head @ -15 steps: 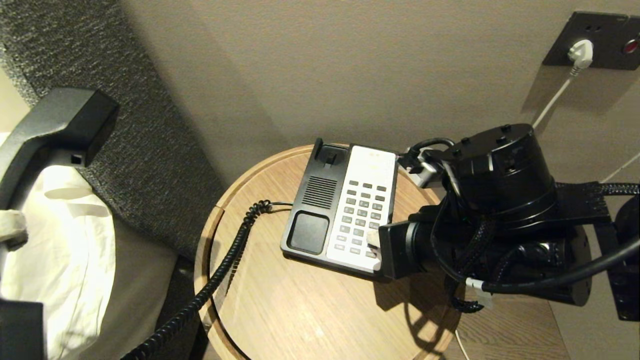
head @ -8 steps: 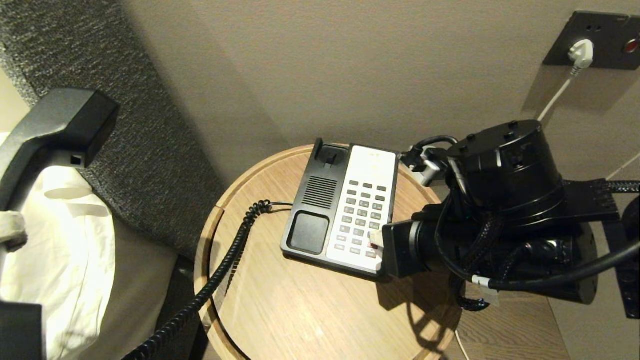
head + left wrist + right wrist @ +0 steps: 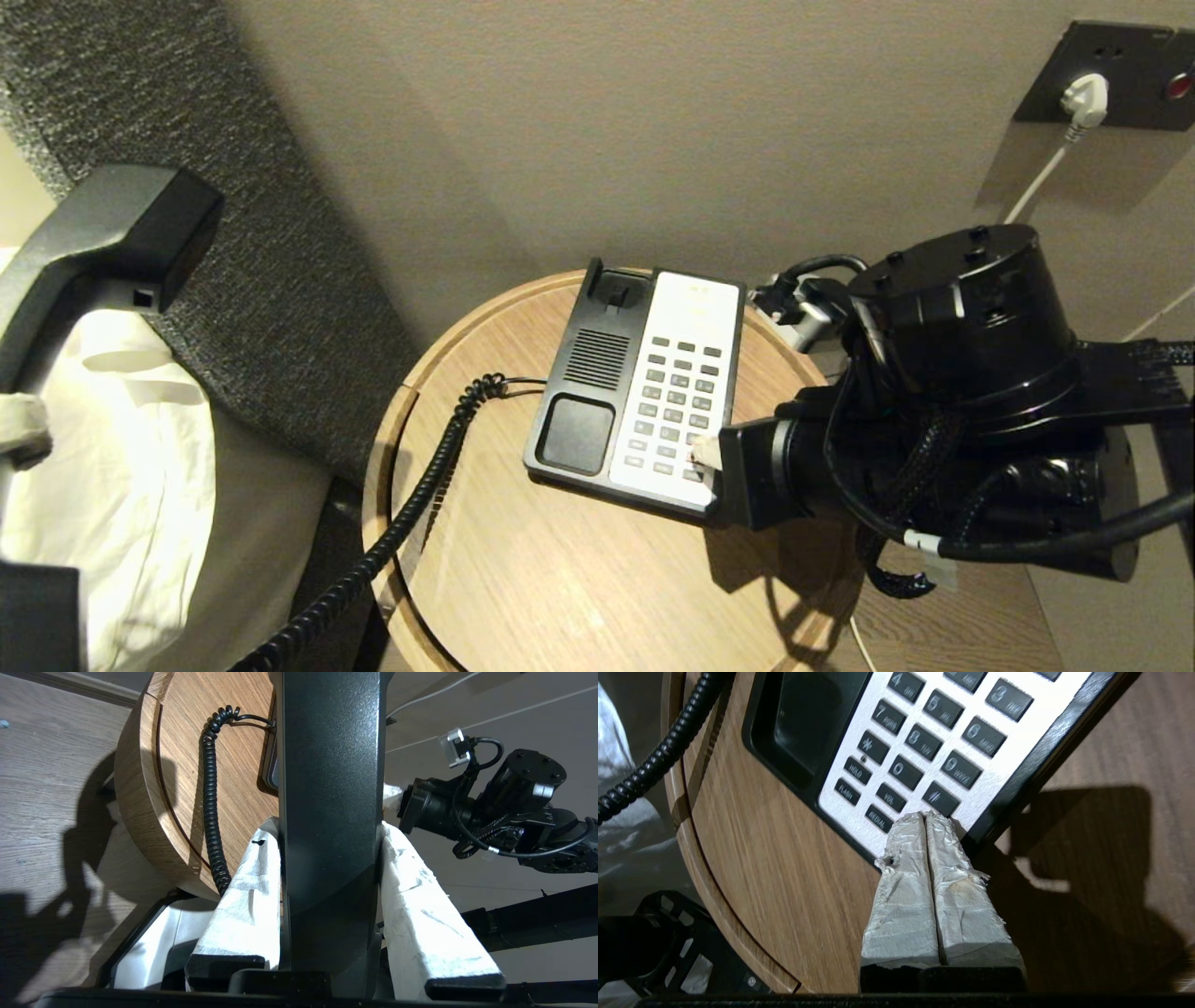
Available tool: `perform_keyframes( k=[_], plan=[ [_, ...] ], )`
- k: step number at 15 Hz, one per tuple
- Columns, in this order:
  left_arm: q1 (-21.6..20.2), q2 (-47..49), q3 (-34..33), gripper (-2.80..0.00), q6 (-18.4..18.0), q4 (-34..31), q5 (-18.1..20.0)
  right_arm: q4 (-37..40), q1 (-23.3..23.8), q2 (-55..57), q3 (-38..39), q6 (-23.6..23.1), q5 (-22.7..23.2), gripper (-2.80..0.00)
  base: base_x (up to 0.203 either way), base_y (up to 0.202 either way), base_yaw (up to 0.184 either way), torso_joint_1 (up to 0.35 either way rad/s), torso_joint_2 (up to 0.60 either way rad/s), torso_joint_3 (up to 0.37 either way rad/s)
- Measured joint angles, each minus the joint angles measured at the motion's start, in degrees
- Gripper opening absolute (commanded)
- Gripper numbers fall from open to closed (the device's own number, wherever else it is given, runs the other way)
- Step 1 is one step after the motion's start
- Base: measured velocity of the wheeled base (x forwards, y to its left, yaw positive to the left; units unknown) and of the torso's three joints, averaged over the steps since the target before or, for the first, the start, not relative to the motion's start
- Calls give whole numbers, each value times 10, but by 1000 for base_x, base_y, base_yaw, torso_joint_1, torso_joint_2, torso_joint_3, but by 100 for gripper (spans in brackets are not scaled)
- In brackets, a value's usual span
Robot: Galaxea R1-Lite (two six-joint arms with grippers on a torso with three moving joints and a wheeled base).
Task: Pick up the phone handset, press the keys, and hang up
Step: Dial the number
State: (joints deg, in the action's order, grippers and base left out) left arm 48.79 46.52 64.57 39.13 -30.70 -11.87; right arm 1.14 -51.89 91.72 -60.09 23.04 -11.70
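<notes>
Phone handset (image 3: 98,238) is hanging at nine o'clock in the head view, off its cradle, pinched between the taped fingers (image 3: 243,905) of the left gripper (image 3: 327,826), with its coiled cord (image 3: 411,509) trailing down across the round wooden side table (image 3: 560,579). At centre, the phone base (image 3: 583,392) is sitting on that table, and its keys (image 3: 920,742) are showing readable labels: HOLD, FLASH, VOL, REDIAL, digits and a hash. At three o'clock, the right gripper (image 3: 924,816) is moving its pressed-together taped tips just over the faceplate just below the hash key. A beige wall is standing behind, with a dark socket plate (image 3: 1111,75) and white plug (image 3: 1083,98) at one o'clock.
</notes>
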Motion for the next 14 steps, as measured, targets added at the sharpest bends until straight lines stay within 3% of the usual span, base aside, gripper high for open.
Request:
perform_keyframes(
  k=[14],
  plan=[
    [0, -1, 0, -280, 1, 0, 0, -1, -9, 3, 16, 0, 3, -280, 0, 0, 0, 0, 0, 0]
  ],
)
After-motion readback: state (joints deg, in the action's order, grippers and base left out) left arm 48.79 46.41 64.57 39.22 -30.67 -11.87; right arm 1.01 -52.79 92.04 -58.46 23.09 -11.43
